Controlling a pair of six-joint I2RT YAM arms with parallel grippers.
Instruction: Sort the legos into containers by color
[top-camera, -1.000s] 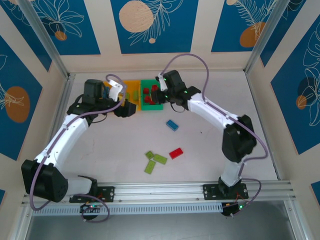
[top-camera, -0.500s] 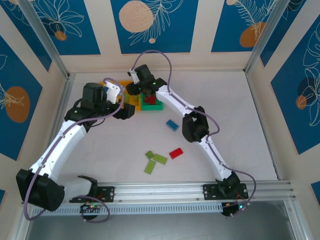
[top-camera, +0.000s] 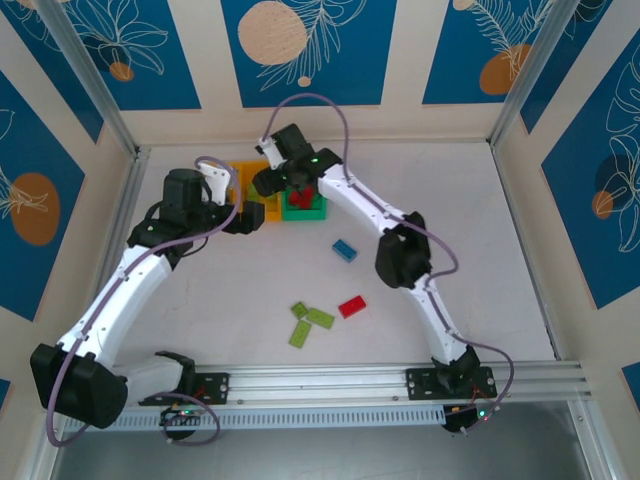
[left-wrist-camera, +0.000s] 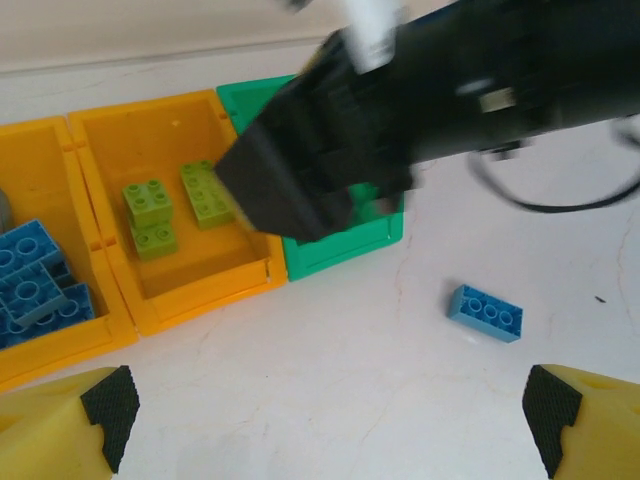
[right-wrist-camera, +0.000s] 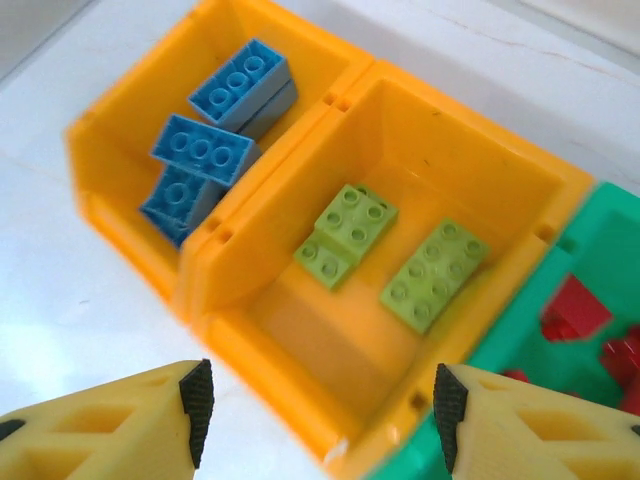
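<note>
Three containers stand in a row at the back. The left orange bin (right-wrist-camera: 110, 150) holds blue legos (right-wrist-camera: 205, 148). The middle orange bin (right-wrist-camera: 300, 350) holds lime legos (right-wrist-camera: 434, 274). The green bin (right-wrist-camera: 560, 270) holds red legos (right-wrist-camera: 578, 308). My right gripper (right-wrist-camera: 322, 412) hangs open and empty over the near wall of the middle bin (top-camera: 272, 208). My left gripper (left-wrist-camera: 330, 430) is wide open over bare table in front of the bins, with a loose blue lego (left-wrist-camera: 485, 312) just ahead on the right. The right arm's black wrist (left-wrist-camera: 400, 100) hides most of the green bin (left-wrist-camera: 340, 250).
Loose legos lie mid-table: a blue one (top-camera: 345, 250), a red one (top-camera: 352, 306) and three lime ones (top-camera: 320, 318) close together. The two arms come close to each other by the bins (top-camera: 303, 210). Walls enclose the table on three sides.
The right arm swung left from the green bin to above the middle orange bin, and its jaws opened. The left gripper opened wider and stayed in front of the bins.
</note>
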